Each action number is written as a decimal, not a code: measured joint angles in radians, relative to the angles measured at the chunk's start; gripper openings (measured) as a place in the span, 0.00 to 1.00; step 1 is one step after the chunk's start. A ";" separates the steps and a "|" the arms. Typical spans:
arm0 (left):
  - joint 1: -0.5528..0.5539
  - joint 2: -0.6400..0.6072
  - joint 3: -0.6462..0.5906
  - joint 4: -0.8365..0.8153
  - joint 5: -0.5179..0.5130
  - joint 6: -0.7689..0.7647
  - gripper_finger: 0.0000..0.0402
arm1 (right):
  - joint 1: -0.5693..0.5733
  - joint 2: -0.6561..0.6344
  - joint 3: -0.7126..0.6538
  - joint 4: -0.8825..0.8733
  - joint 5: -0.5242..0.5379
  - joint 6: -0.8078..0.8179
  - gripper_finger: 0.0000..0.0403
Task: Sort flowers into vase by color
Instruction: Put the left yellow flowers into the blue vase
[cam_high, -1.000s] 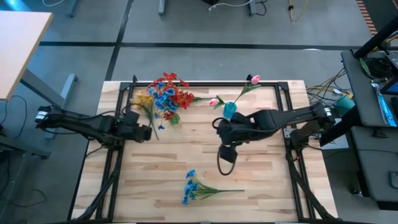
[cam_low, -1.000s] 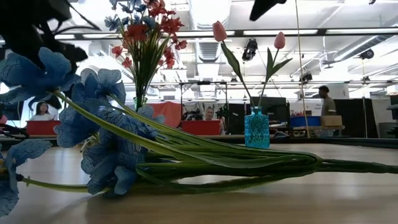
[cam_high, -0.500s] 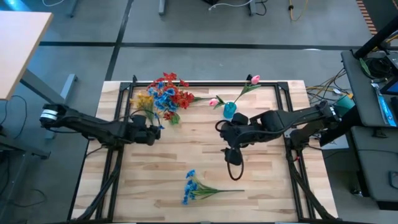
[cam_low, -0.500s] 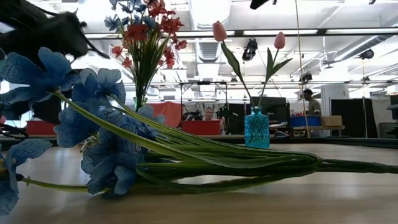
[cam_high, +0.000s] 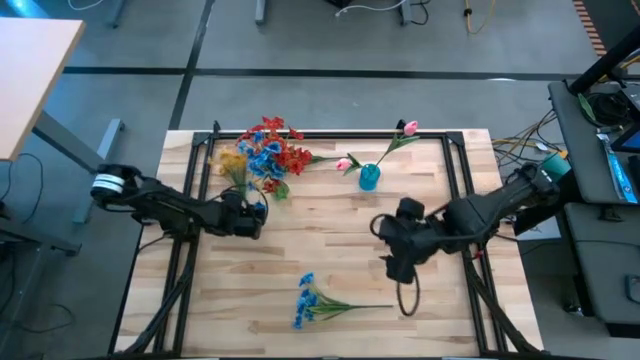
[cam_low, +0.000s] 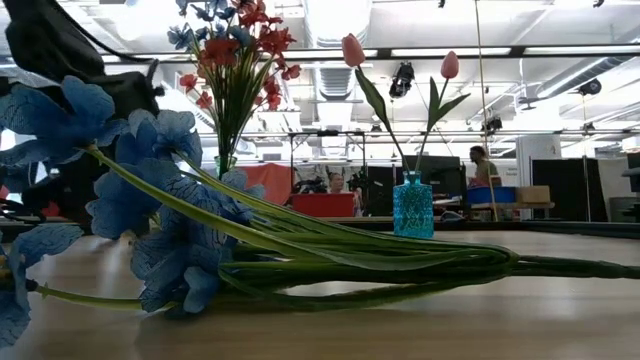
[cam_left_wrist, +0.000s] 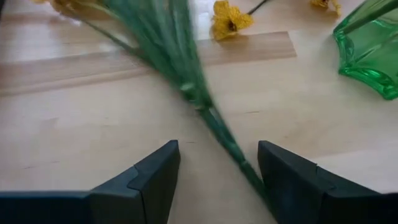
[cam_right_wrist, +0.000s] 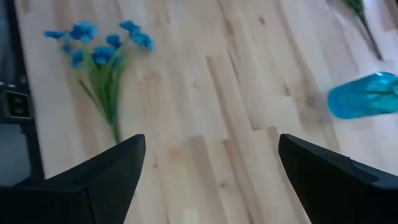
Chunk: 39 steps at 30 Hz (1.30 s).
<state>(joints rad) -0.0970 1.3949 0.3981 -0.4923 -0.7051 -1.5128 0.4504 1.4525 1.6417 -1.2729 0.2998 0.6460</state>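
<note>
A yellow spray (cam_high: 236, 168) lies on the table beside the green vase (cam_high: 272, 172), which holds red and blue sprays (cam_high: 274, 148). My left gripper (cam_high: 254, 215) is open and low at this spray's stem end. In the left wrist view the green stem (cam_left_wrist: 214, 127) runs between the fingers; whether it touches one I cannot tell. The blue vase (cam_high: 369, 178) holds two pink tulips (cam_high: 410, 128). A blue spray (cam_high: 318, 299) lies flat near the table's near edge. My right gripper (cam_high: 396, 262) is open, above the table to the right of that spray.
Dark metal rails (cam_high: 330, 134) run along the table's far edge and both sides. Bare wood (cam_high: 320, 235) lies between the two grippers. In the low view the blue spray (cam_low: 190, 235) fills the foreground, and people (cam_low: 478, 165) show in the room behind.
My left gripper has moved toward the table's right, closing on the yellow spray's stem end. My right gripper has drawn away from the blue vase, toward the near edge and the table's right. No flower has moved.
</note>
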 joint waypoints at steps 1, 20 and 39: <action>0.000 0.015 0.001 0.002 -0.004 -0.007 0.51 | 0.011 -0.013 -0.024 0.032 0.004 0.007 0.90; 0.002 0.075 0.037 -0.004 -0.004 -0.075 0.14 | 0.054 -0.171 -0.328 0.222 0.025 0.053 0.89; -0.058 -0.013 0.207 -0.481 0.193 -0.149 0.01 | 0.109 -0.153 -0.338 0.268 0.041 0.053 0.89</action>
<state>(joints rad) -0.1553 1.3822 0.6054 -0.9735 -0.5121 -1.6615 0.5591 1.2993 1.3041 -1.0046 0.3411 0.6994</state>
